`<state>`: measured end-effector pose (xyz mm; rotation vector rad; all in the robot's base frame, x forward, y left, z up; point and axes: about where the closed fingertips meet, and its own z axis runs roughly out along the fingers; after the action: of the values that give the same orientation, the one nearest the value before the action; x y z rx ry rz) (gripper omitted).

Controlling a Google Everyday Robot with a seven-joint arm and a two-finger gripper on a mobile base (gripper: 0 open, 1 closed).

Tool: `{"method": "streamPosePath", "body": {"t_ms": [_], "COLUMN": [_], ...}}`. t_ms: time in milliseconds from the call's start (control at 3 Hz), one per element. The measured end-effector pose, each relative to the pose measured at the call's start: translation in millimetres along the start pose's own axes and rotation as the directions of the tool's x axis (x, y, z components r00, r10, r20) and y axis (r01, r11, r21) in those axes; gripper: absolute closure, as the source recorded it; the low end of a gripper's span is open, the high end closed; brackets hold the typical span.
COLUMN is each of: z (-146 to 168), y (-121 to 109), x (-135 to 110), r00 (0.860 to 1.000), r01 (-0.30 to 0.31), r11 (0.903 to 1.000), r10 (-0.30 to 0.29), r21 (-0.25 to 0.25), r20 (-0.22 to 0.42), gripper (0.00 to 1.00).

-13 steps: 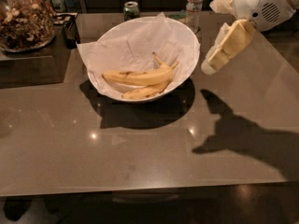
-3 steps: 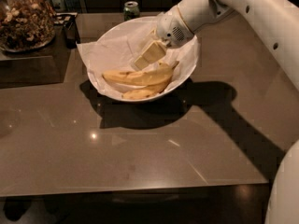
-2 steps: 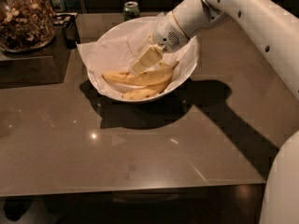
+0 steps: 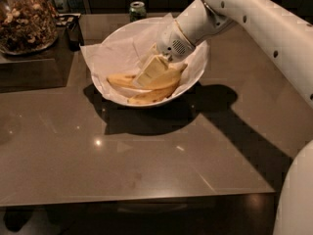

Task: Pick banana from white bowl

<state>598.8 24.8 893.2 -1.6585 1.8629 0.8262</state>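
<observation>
Cream two-finger gripper is down inside the large round white bowl, on the longer, smudged yellow banana. Can't tell if it's wide, narrow or gripping. I'd centre on the thick mid-section and close across its width. The slimmer curved banana lies right against it, so there's a risk of catching both. Crumpled white paper lining might snag. Nut-filled glass jar and green can are well apart.
</observation>
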Motion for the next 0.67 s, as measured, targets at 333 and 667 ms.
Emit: {"method": "streamPosePath", "body": {"t_ms": [333, 667], "z": [6.0, 12.0], "y": [4.0, -0.7], "x": [5.0, 11.0], "r00": [1.000, 0.999], "r01": [-0.013, -0.024], "r11": [0.9999, 0.9995], "r10": [0.013, 0.025], "r21": [0.008, 0.019], "r20": [-0.027, -0.046], "gripper": [0.42, 0.44]}}
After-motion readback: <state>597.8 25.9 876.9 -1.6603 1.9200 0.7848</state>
